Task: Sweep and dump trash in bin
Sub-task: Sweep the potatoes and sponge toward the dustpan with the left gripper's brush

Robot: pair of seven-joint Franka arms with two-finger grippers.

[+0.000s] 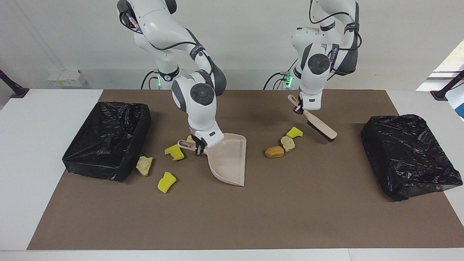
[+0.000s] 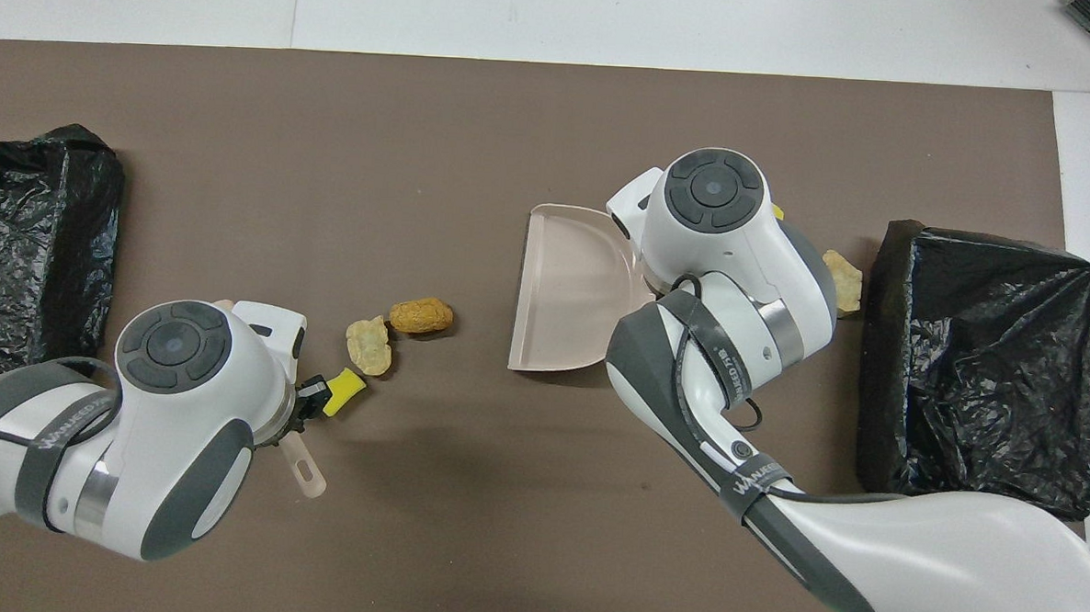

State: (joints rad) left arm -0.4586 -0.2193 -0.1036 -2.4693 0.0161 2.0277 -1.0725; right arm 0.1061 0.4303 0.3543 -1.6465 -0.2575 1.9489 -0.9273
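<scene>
Left end effector [image 1: 299, 107] clamps brush [image 1: 320, 127] handle, brush tilted, lifted above trash [image 1: 284, 144]. Right end effector [image 1: 199, 148] grips dustpan [image 1: 226, 157] handle beside trash. Facing view alone shows brush bristles; overhead hides them.

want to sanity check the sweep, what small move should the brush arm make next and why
Probably lower the brush to the mat beside the three lumps, on their left-arm-end side. The left gripper holds it raised and tilted over the mat, clear of them, while the right gripper holds the dustpan, open toward them.

Glossy crinkled plastic bin liner [image 1: 108, 137]; smooth matt plastic dustpan [image 1: 228, 159].
</scene>
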